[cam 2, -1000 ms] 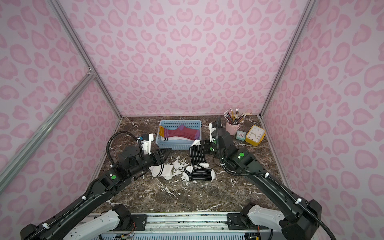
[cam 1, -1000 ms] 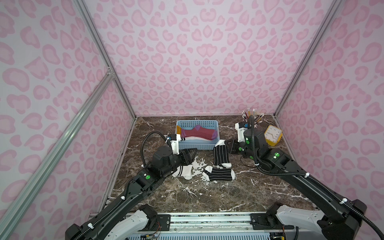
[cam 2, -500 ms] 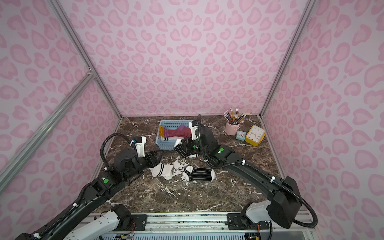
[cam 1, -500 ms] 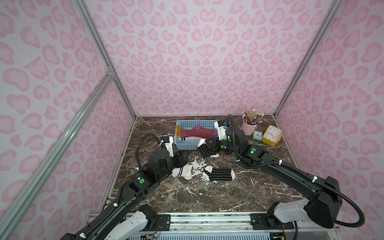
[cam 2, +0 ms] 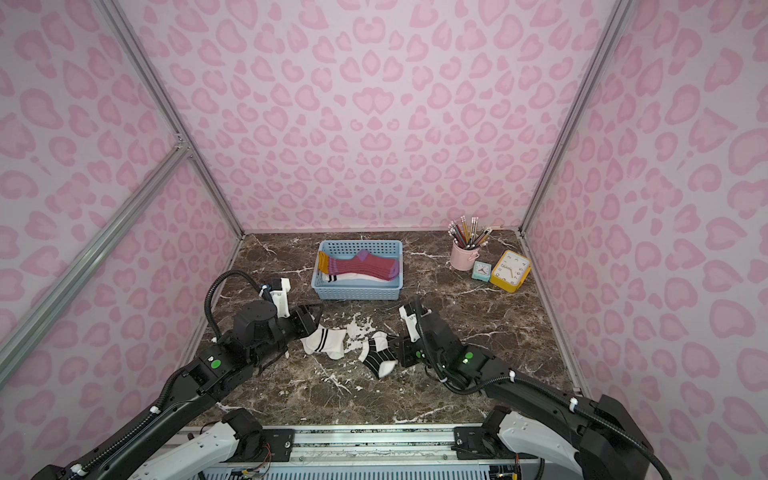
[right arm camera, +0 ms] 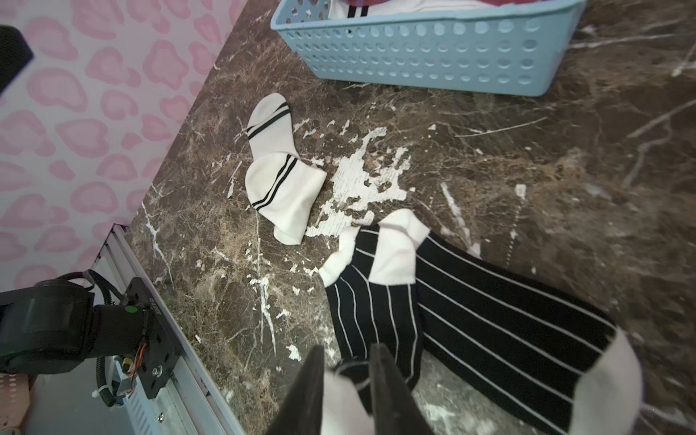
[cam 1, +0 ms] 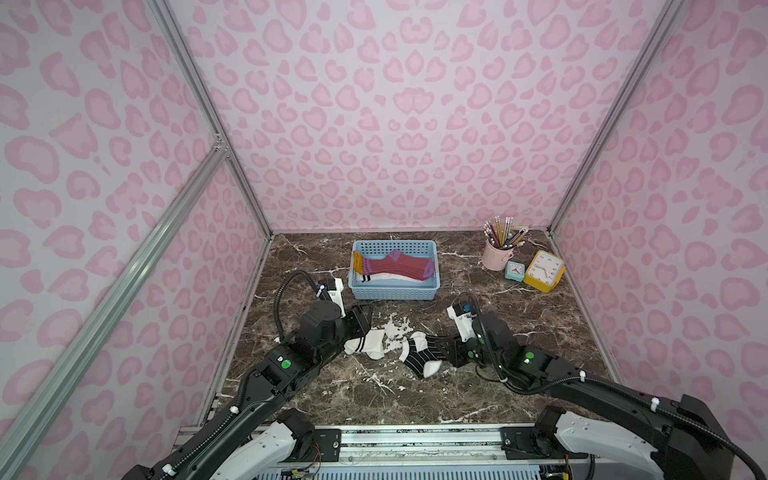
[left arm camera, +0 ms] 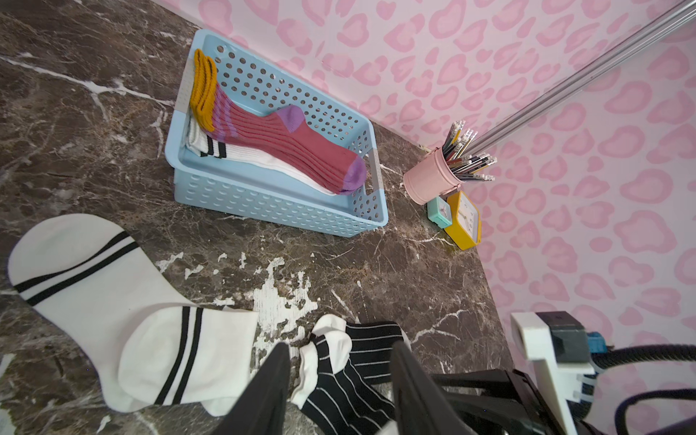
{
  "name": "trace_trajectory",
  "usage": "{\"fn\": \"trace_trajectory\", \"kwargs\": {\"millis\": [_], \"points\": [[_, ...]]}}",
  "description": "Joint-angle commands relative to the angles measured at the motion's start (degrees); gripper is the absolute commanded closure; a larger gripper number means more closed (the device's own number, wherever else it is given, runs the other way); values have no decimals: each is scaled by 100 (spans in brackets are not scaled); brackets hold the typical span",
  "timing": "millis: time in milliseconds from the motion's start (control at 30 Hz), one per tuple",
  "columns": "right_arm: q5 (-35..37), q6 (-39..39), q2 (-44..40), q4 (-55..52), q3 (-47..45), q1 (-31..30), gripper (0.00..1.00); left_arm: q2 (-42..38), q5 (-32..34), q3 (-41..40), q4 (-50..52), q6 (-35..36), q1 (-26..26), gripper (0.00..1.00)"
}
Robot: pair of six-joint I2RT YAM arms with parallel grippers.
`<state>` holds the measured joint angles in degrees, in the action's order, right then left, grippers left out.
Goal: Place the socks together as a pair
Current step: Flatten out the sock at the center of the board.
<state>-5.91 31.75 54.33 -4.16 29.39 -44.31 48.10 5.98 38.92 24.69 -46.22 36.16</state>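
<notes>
Two black socks with thin white stripes [cam 1: 424,353] [cam 2: 380,353] [right arm camera: 470,312] lie crossed over each other mid-table. My right gripper [cam 1: 441,350] [cam 2: 401,351] [right arm camera: 348,361] sits at their near end, jaws a little apart, with a white sock end between them. White socks with black bands [cam 1: 370,343] [cam 2: 326,340] [left arm camera: 113,301] [right arm camera: 280,177] lie overlapped just left of them. My left gripper [cam 1: 365,319] [cam 2: 312,319] [left arm camera: 341,376] hovers open beside the white socks and holds nothing. Maroon socks [cam 1: 399,266] [left arm camera: 286,139] lie over a white one in the blue basket [cam 1: 395,291] [cam 2: 357,293] [left arm camera: 263,203] [right arm camera: 414,56].
At the back right stand a pink pencil cup [cam 1: 496,257], a small teal clock [cam 1: 514,272] and a yellow clock [cam 1: 544,272]. Pink patterned walls close in three sides. A metal rail [cam 1: 415,436] runs along the front edge.
My right arm carried a black sock from beside the basket forward and laid it across the other black sock; its jaws have parted. The left gripper drew back slightly and narrowed a little.
</notes>
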Motion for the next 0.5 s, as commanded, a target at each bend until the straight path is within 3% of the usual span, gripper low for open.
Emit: {"fn": "trace_trajectory", "kwargs": {"millis": [0, 200, 467], "points": [[711, 696, -615, -210, -193, 163, 54, 134, -407, -89, -559, -44, -4, 52], [894, 2125, -824, -1532, 117, 218, 56, 890, -1065, -13, -693, 146, 14, 54], [1358, 3531, -545, -1822, 93, -906, 53, 1929, -1493, 14, -834, 357, 363, 58]]}}
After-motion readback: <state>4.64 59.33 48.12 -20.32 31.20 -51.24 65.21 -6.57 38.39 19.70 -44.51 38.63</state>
